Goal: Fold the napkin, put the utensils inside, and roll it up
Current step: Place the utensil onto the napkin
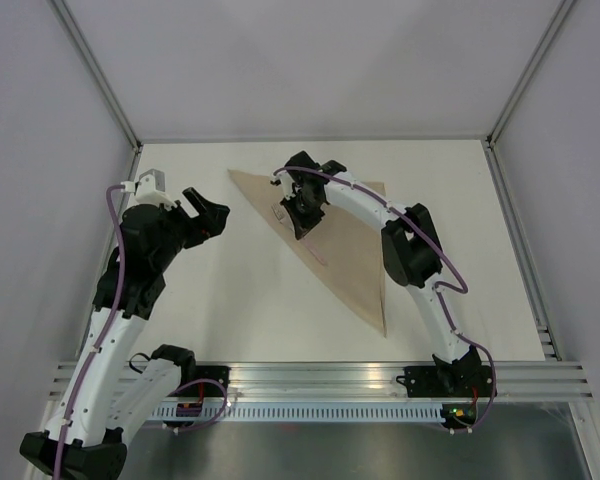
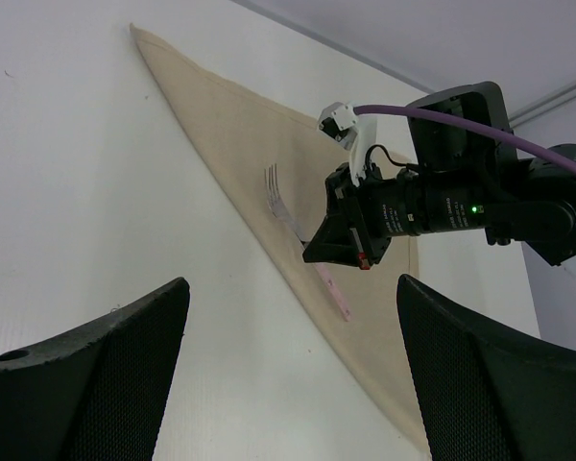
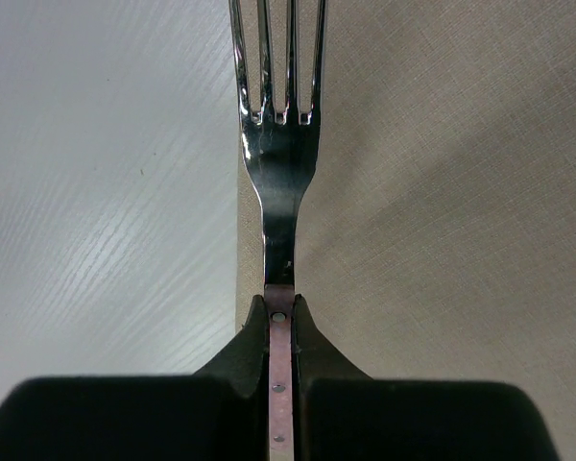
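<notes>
The right claw (image 3: 280, 312) is clamped on the slim pink handle of the silver-tined fork (image 3: 278, 163). Its tines reach ahead of it along the folded edge of the tan triangular cloth napkin (image 3: 442, 192) beneath. The left claw (image 2: 293, 331) hangs spread wide and empty, well apart.

Let go here, the fork may slip off that edge onto the white worktop (image 3: 96, 192). The handle's rear shows beyond the fingers, but I cannot tell whether the tines touch cloth.

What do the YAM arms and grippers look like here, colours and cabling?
The left arm and right arm have white link shells, black joint housings and a purple cable along each. The left gripper and right gripper are black; the left's fingers have a fine mesh texture. A green LED sits on the right wrist.
</notes>
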Robot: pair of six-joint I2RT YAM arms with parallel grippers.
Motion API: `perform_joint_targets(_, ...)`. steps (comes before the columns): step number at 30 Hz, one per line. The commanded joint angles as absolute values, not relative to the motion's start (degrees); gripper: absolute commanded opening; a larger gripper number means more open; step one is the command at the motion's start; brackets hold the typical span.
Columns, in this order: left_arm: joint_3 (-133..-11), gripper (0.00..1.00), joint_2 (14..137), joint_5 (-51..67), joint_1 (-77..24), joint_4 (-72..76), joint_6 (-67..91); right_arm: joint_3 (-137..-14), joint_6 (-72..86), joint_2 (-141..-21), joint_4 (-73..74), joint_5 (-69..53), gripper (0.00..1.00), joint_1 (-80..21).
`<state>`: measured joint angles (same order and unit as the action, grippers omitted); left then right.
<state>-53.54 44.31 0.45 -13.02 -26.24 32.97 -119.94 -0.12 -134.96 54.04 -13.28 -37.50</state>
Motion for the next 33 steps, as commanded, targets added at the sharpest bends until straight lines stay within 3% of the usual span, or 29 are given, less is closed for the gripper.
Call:
perform_joint_targets(1, -55.11, 0.92, 44.30, 0.18, -13.18, -26.37, 30.94, -122.52, 3.43, -135.61, 56.51, -12.57, 0.00, -38.23)
perform_joint_targets(21, -54.49, 0.92, 44.65, 0.26, -13.18, -26.28, 30.32, -124.54, 2.64, -140.36, 56.60, -12.48, 0.02, -38.85)
perform_joint_targets(25, -54.49, 0.95, 44.65, 0.26, -13.27, -26.11, 29.97, -124.45, 2.37, -139.31, 56.43, -13.27, 0.20, -38.76)
perform_joint_targets(33, -53.18, 1.00, 43.16, 1.14, -13.18, -23.91, 29.35, -124.54, 1.76, -136.68, 55.99, -13.97, 0.42, -38.76)
